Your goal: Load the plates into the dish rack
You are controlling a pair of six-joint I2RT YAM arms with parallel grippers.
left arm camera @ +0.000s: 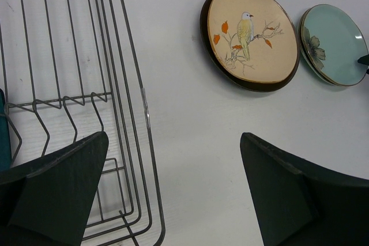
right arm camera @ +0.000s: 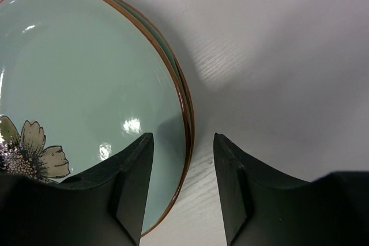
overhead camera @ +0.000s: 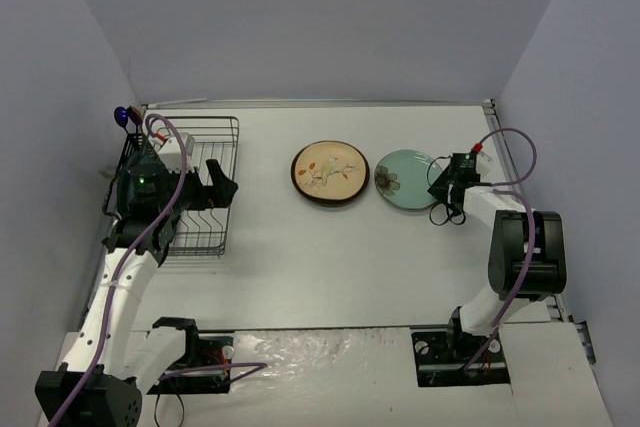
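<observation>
The black wire dish rack [overhead camera: 205,217] stands at the left; its tines show in the left wrist view [left arm camera: 63,105], with a dark teal sliver [left arm camera: 3,136] at that view's left edge. A cream plate with a bird and a dark brown rim [overhead camera: 330,173] [left arm camera: 249,37] lies mid-table. A pale mint plate with a flower [overhead camera: 405,180] [left arm camera: 334,44] [right arm camera: 86,79] lies to its right, with a second rim showing under it. My left gripper [overhead camera: 222,187] [left arm camera: 173,142] is open and empty over the rack's right edge. My right gripper [overhead camera: 445,187] [right arm camera: 183,139] is open, its jaws astride the mint plate's right rim.
Grey walls close in the table on the left, back and right. A small blue object [overhead camera: 122,115] sits at the rack's far left corner. Crinkled plastic sheet [overhead camera: 320,347] lies between the arm bases.
</observation>
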